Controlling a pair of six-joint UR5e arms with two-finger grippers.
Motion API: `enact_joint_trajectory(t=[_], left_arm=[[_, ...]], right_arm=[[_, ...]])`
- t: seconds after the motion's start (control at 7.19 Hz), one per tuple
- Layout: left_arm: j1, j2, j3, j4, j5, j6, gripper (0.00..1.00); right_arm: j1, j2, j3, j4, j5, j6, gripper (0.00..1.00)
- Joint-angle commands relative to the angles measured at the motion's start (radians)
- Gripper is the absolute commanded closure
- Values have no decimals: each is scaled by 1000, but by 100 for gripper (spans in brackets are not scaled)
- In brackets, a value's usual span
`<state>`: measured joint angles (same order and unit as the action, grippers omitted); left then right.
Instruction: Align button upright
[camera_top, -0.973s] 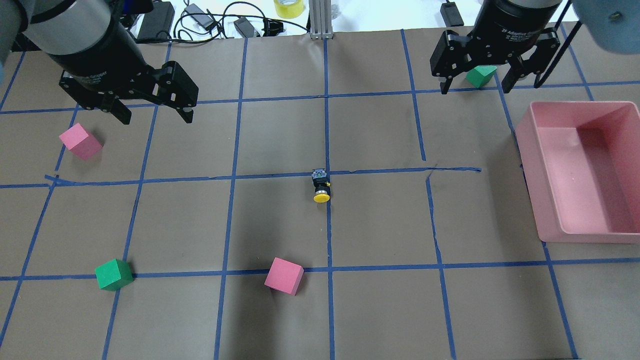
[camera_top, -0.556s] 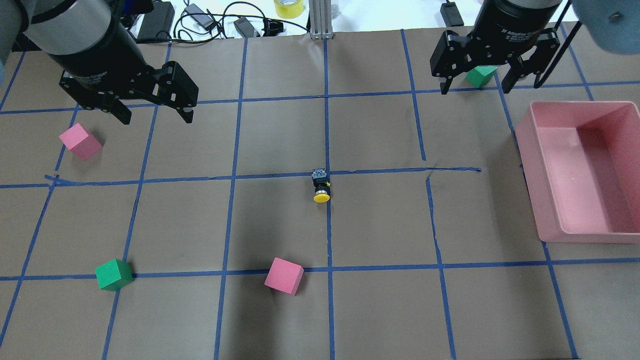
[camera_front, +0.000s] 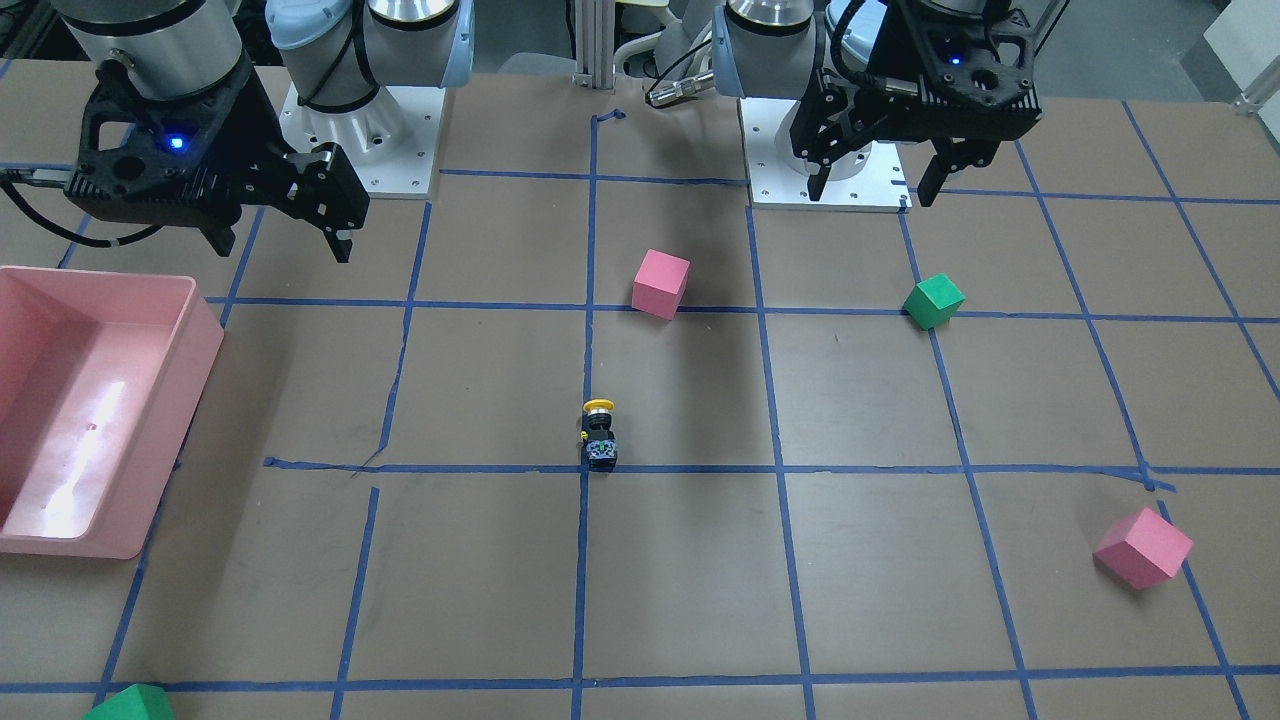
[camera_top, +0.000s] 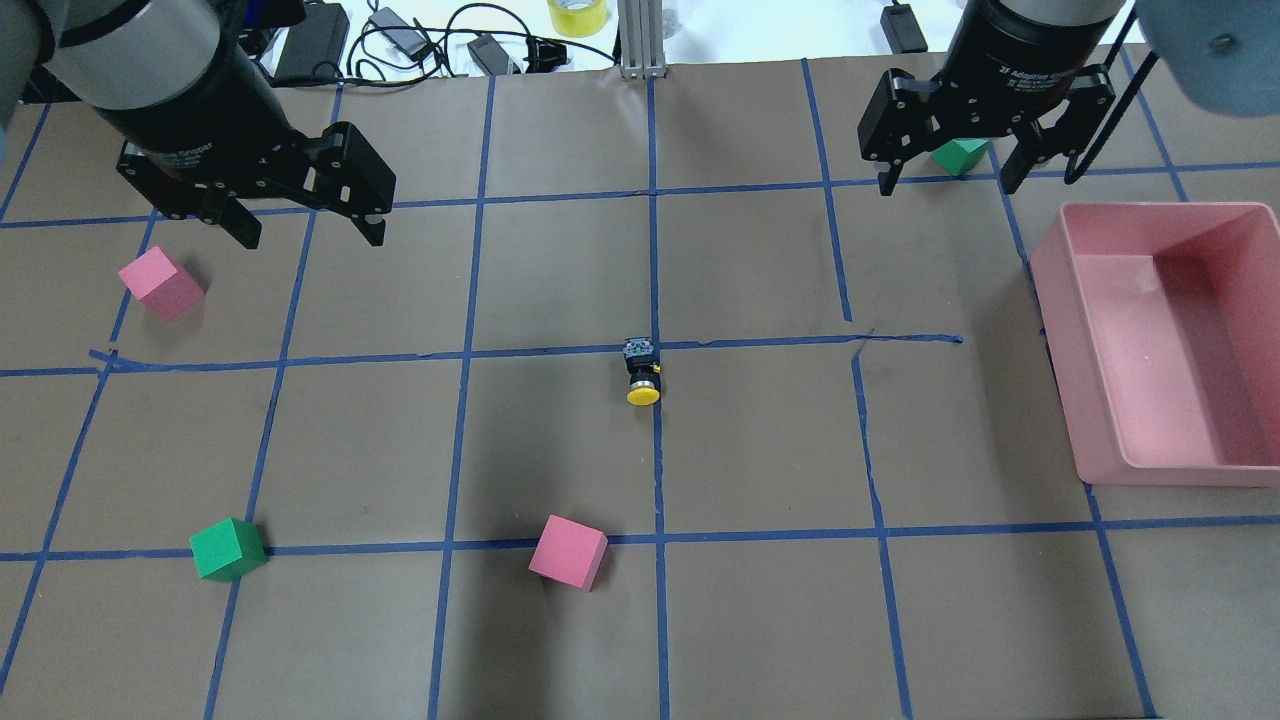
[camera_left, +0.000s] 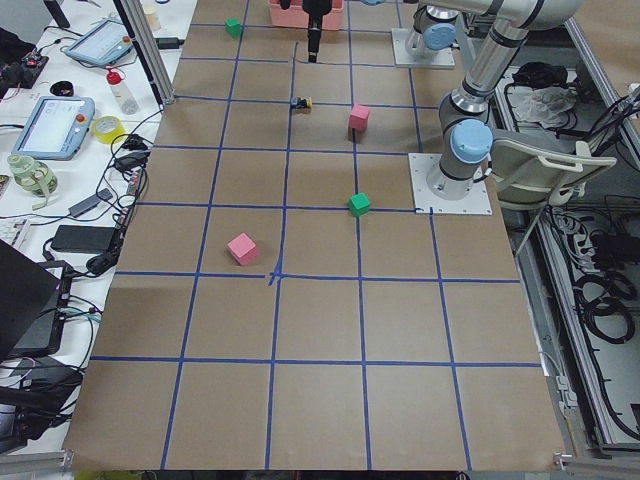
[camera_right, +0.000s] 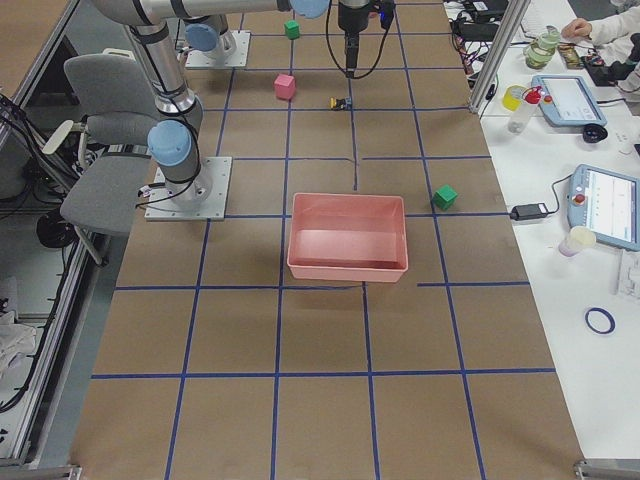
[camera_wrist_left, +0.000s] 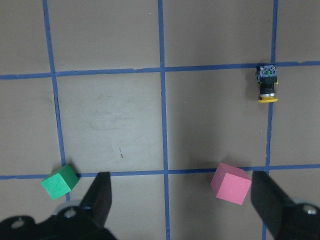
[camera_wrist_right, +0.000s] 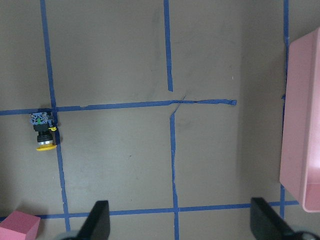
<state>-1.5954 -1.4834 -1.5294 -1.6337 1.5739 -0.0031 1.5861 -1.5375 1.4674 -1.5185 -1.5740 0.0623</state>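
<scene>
We see the button (camera_top: 642, 372) lying sideways at the middle of the bench (camera_top: 760, 620). Our left tool (camera_top: 313, 235) and right tool (camera_top: 947, 185) hover with fingers apart.

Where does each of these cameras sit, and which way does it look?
Front-facing: across the table, facing the robot; shows both bases, left gripper, right gripper.
Overhead: above the robot's side of the table, looking down; both grippers at top.
Exterior left: table's left end, looking along it; left arm near.
Exterior right: table's right end; right arm near.
Left wrist: looks down between its gripper's fingers.
Right wrist: likewise; pink bin at right.
Shared: all see the button.
</scene>
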Motion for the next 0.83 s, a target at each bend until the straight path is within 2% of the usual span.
enact_joint_trajectory(t=[0.0,0.56,0.7], left_arm=[[-1,0,0,0,0,0,0],[-14,-63,-15,18,5,-23,0],[-41,-32,-93,46,12,-108,0]], right_arm=[[0,0,1,0,0,1,0],[0,0,2,1,0,1,0],[0,0,2,0,2,1,0]])
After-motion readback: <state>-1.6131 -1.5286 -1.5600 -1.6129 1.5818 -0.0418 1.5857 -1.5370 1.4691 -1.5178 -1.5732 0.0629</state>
